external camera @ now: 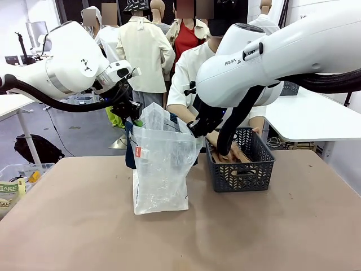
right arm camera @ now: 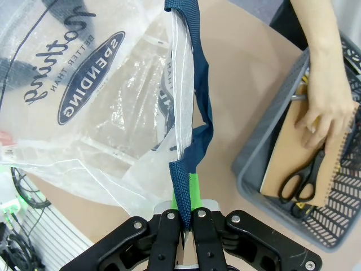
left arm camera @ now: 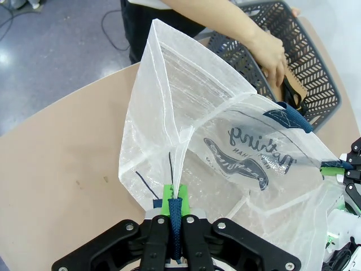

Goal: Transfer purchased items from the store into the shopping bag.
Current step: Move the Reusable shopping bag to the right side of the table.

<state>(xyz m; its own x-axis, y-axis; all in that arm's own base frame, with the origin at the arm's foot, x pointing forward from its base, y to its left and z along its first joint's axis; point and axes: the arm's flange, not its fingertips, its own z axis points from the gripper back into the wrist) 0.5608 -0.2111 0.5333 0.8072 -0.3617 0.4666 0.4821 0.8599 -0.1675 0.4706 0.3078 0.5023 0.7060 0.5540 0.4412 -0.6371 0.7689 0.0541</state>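
Front camera level across the table [external camera: 84, 226]; both wrist cameras close overhead, shopping bag [external camera: 161, 169] and basket [external camera: 242, 178] common to all.

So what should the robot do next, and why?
Probably just hold the shopping bag open and steady: the left gripper and right gripper each pinch a navy strap, and the person's hand lies on a brown notebook in the basket, likely about to bring it over.

left end effector [external camera: 131, 108] and right end effector [external camera: 194, 127] grip the shopping bag [external camera: 161, 169]; person's hand [external camera: 225, 151] in basket [external camera: 242, 174].

Basket [external camera: 242, 172] contents mostly hidden behind its front wall and right arm [external camera: 282, 51]
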